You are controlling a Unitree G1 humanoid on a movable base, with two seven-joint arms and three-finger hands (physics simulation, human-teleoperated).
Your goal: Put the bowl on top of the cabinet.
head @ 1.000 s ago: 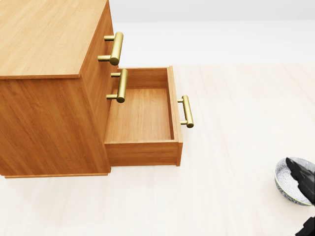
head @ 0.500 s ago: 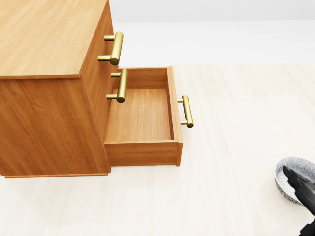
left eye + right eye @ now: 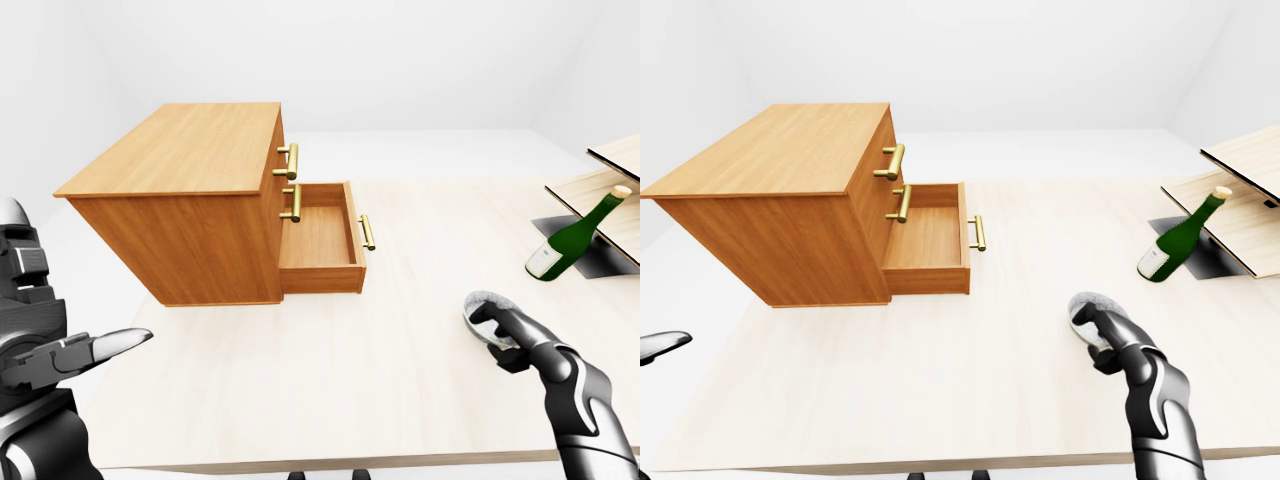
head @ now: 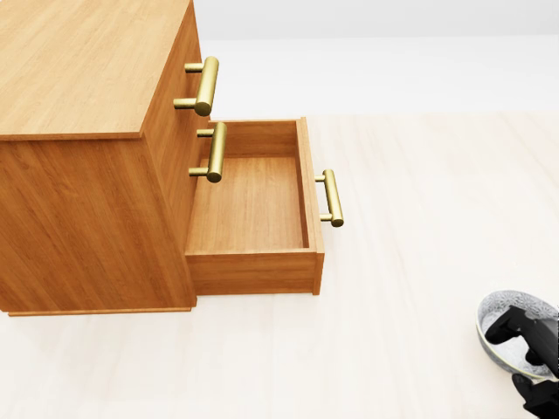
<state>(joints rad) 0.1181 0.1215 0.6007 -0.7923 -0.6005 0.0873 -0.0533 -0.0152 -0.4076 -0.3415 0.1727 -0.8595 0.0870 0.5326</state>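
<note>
A grey-white patterned bowl (image 4: 505, 307) sits on the pale table at the lower right of the head view. My right hand (image 4: 517, 351) grips its rim, one finger (image 4: 509, 326) hooked inside and the thumb beneath. The wooden cabinet (image 3: 190, 160) stands at the upper left, well away from the bowl, and its flat top is bare. Its lowest drawer (image 3: 320, 238) is pulled out and empty, while the two above it are shut, with brass handles (image 3: 290, 160). My left hand (image 3: 100, 348) hovers open at the lower left of the left-eye view, fingers stretched out and holding nothing.
A green wine bottle (image 3: 568, 242) stands at the right of the table near tilted wooden boards (image 3: 605, 185) over a dark mat (image 3: 600, 262). The drawer's brass handle (image 3: 367, 231) juts toward the bowl's side. The table's near edge (image 3: 330, 462) runs along the bottom.
The bowl has shifted slightly left and down in the head view. My right hand's fingers have moved from lying across the bowl to curling over its rim. Cabinet and camera are unmoved.
</note>
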